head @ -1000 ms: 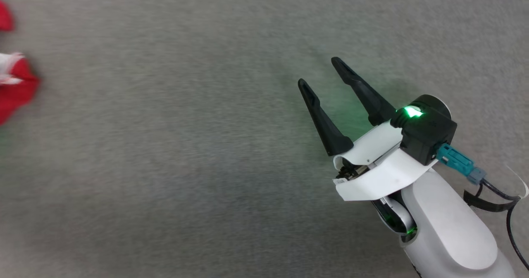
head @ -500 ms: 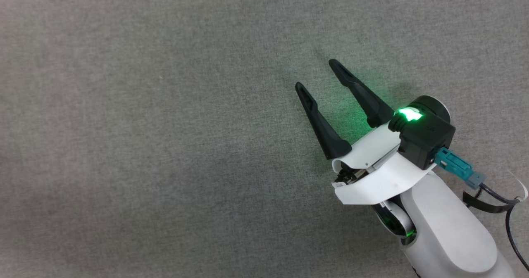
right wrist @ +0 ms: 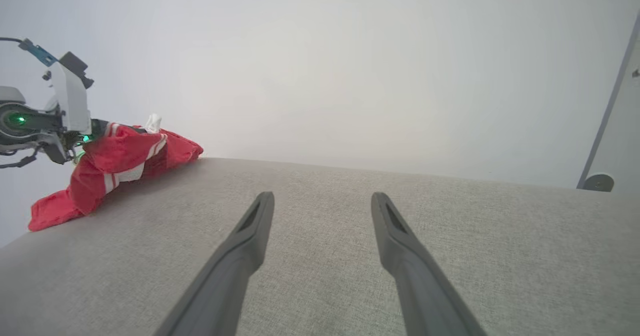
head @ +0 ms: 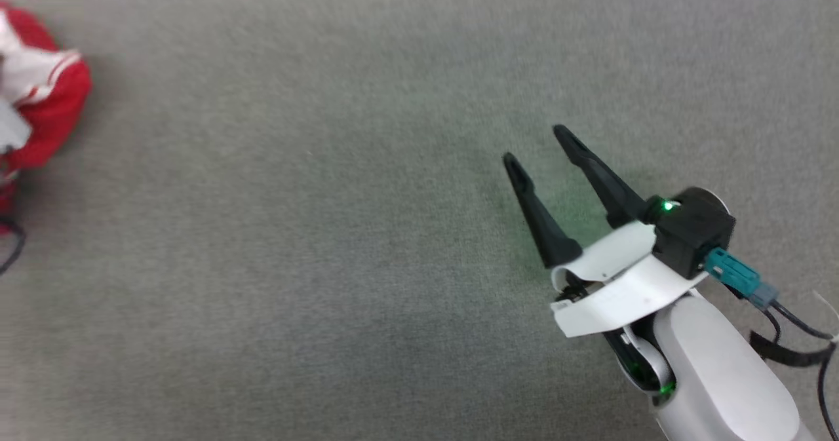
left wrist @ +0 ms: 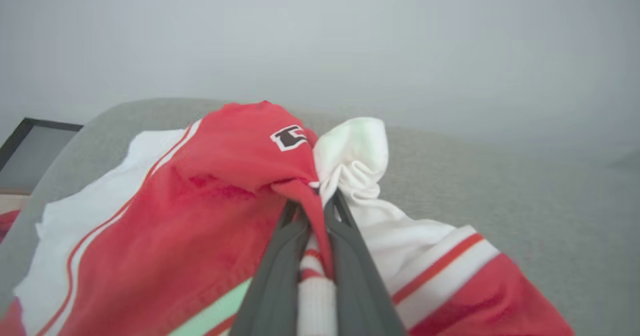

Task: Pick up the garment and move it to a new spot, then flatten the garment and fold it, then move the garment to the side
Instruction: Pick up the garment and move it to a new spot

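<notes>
Left claw (left wrist: 312,207): clenched on the garment (left wrist: 200,216), the two dark fingers pressed close together with a fold of red and white cloth pinched between them. In my left wrist view the cloth bunches up over the fingertips, red to one side and a white panel (left wrist: 355,151) to the other, with thin stripe trim running down both. A small black-and-white logo patch (left wrist: 288,137) sits on the red part just above the grip. Right claw (head: 536,145): released, fingers spread well apart and nothing between them. It hangs over bare grey counter (head: 328,264) in the lower right of my head view, and a green light (head: 667,206) is lit on the wrist. Position of the garment: at the far left edge of my head view, in the upper corner, well apart from my right claw. In my right wrist view the garment (right wrist: 115,166) is a crumpled red heap at the counter's (right wrist: 500,256) far left edge. Its upper end is gathered at my left claw and its lower end trails down along that edge. Whether the lower end rests on the counter or hangs past it, I cannot tell. The cloth is bunched, not laid flat and not folded.
</notes>
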Controlling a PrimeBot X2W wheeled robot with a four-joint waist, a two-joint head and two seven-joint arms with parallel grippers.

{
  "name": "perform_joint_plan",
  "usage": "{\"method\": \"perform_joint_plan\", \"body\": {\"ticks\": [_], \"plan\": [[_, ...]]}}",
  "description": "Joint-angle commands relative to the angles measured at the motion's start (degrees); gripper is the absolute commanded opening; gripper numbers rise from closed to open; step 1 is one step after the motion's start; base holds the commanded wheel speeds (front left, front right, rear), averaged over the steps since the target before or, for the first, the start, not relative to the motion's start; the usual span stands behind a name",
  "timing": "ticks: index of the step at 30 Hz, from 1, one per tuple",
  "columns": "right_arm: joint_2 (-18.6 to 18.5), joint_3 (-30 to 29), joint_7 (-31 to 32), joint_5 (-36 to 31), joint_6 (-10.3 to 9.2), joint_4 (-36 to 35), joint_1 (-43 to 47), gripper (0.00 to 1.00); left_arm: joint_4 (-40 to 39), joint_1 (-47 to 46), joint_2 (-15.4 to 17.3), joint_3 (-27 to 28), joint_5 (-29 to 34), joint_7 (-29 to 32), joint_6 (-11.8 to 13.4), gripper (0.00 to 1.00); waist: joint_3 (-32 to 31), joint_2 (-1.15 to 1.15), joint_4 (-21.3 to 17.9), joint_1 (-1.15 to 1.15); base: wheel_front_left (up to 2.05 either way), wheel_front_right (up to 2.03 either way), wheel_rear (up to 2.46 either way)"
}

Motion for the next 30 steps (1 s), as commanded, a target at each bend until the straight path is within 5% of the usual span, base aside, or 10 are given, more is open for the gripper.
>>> {"method": "perform_joint_plan", "body": {"ticks": [1,11,21,30], "plan": [[-0.1,-1.0,0.0,0.4,-0.08,0.4,1.5,1.0,-1.9,1.1,-1.1,-1.1,-1.0,-0.6,-0.2,0.0,-5.8,0.0,2.8,0.0,0.0,0.0,0.0],[0.9,-10.2,0.0,0.6,-0.08,0.4,7.2,1.0,-23.6,3.5,-3.8,-12.6,-10.0,-0.1,-0.2,0.0,-10.6,0.0,1.0,0.0,0.0,0.0,0.0],[2.0,-20.6,0.0,-0.3,-0.08,-1.7,10.7,1.0,-43.9,4.7,-9.4,-24.3,-11.8,3.4,-0.2,0.0,-9.9,0.0,-4.9,0.0,0.0,0.0,0.0],[4.3,-23.9,0.0,0.5,-0.08,-3.6,10.6,1.0,-43.4,5.6,-11.9,-35.0,-9.9,2.1,-0.2,0.0,-5.7,0.0,-10.9,0.0,0.0,0.0,0.0]]}}
